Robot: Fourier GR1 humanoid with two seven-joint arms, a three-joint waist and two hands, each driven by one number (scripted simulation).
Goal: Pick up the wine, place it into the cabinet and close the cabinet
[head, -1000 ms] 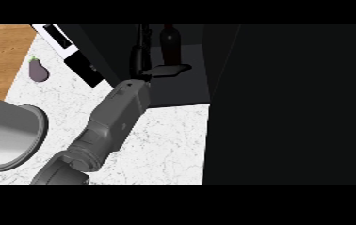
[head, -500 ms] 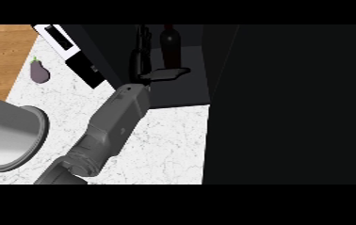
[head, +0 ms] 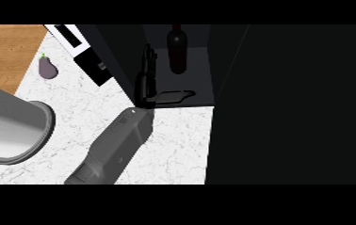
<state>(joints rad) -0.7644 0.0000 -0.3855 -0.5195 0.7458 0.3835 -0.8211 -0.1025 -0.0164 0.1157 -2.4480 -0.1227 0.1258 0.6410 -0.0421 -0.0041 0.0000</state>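
Note:
A dark wine bottle [head: 177, 49] stands upright inside the open dark cabinet [head: 198, 76], toward its back. My left hand [head: 148, 80] is at the cabinet's front left, just left of the bottle and a little nearer to me. It is open, with the fingers straight and pointing into the cabinet and the thumb [head: 173, 97] spread to the right. A gap shows between the hand and the bottle. The grey forearm [head: 115, 146] runs down to the lower left over the marble counter. My right hand does not show.
A wide dark panel [head: 285, 106] fills the right side of the view. A purple eggplant [head: 47, 68] lies on the marble at the left. A large steel bowl [head: 38, 130] sits at the left edge, and a wooden surface [head: 17, 50] is at the upper left.
My left hand has drawn back out of the cabinet toward me, away from the bottle. The bottle stays standing inside.

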